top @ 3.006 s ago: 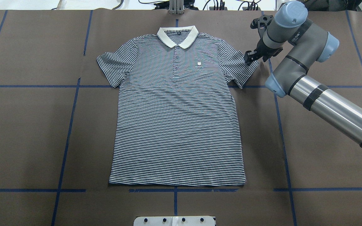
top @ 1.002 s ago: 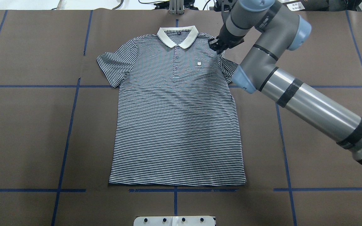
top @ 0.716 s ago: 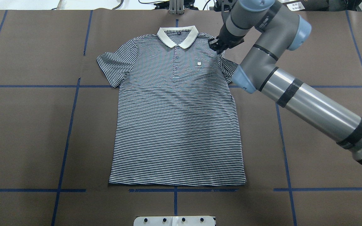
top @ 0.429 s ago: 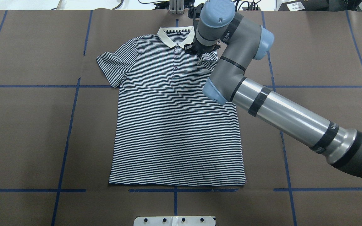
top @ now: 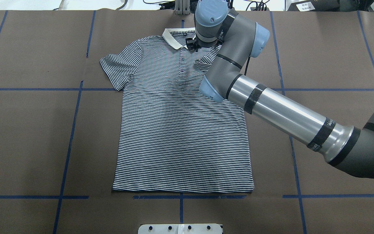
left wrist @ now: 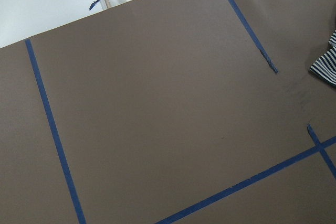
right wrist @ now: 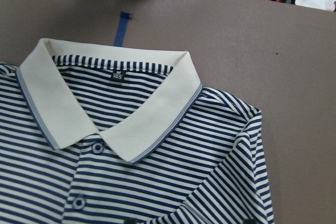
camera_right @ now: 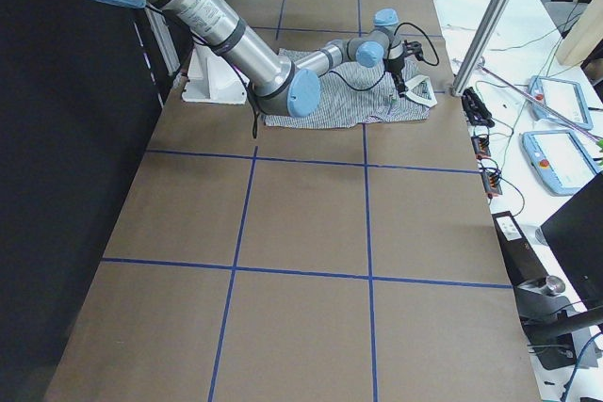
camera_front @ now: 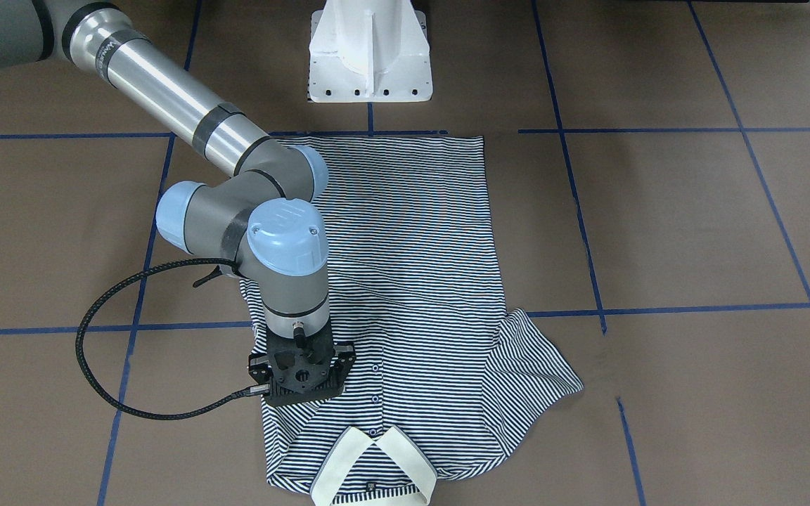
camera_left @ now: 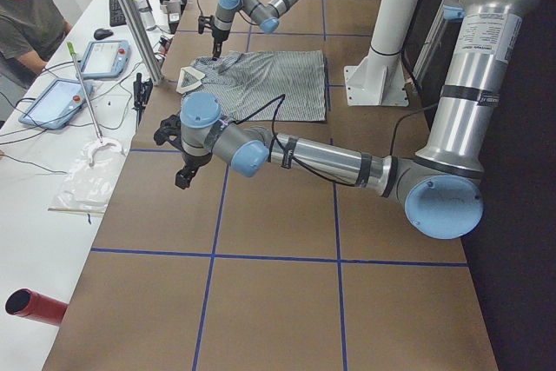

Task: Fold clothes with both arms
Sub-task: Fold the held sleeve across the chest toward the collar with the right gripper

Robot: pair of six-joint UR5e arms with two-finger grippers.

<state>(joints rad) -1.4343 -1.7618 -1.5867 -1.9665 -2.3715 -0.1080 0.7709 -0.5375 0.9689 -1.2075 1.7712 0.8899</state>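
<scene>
Flat and front up on the brown surface (top: 28, 130): a navy-and-white striped polo shirt (top: 180, 130). Lies with hem toward the white pedestal (camera_front: 370, 49) and cream collar (top: 170, 39) on the far side, among blue tape lines (top: 28, 89). Shows the sleeve on the robot's left (top: 118, 70) spread out flat. Shows the opposite sleeve (top: 202, 58) folded in over the chest, its striped edge doubled up just beside the collar tip in the right wrist view.

Directly over that folded part, close beside the collar: the right gripper (top: 192, 45), pointing down at a slant at the end of the right arm (top: 281, 110), stretched across the shirt's body. Hides its fingers under the wrist in the overhead and front-facing views. Leaves only two dark slivers at the bottom edge of the right wrist view, striped cloth between them. Has them spread, not pressed together or pinching the cloth.

Well apart from the shirt, out past the spread sleeve: the left gripper (camera_left: 184, 175), hanging above bare surface. Appears clearly only in the left side view, so no telling how its fingers stand. Takes in brown surface, tape and one corner of striped sleeve at the right edge of its wrist view.
</scene>
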